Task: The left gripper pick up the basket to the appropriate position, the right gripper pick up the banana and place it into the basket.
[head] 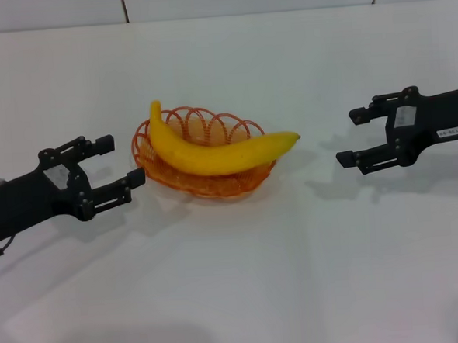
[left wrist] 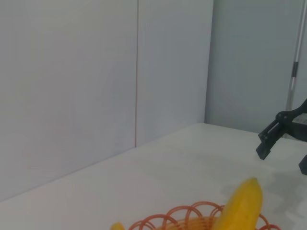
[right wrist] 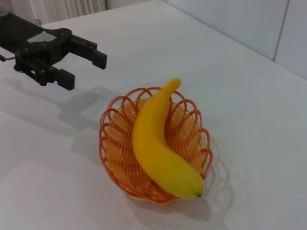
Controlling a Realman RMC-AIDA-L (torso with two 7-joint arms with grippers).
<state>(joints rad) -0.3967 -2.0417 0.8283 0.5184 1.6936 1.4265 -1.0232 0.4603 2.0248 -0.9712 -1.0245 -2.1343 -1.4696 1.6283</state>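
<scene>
My left pincer is wide apart, just beside the basket on the white counter. The banana lies in the basket. My right pincer is apart too, farther off.

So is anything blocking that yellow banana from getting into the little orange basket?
No. The banana already lies across the basket, its ends sticking out over the rim. Both hands, left and right, sit open and apart from it on either side.
</scene>
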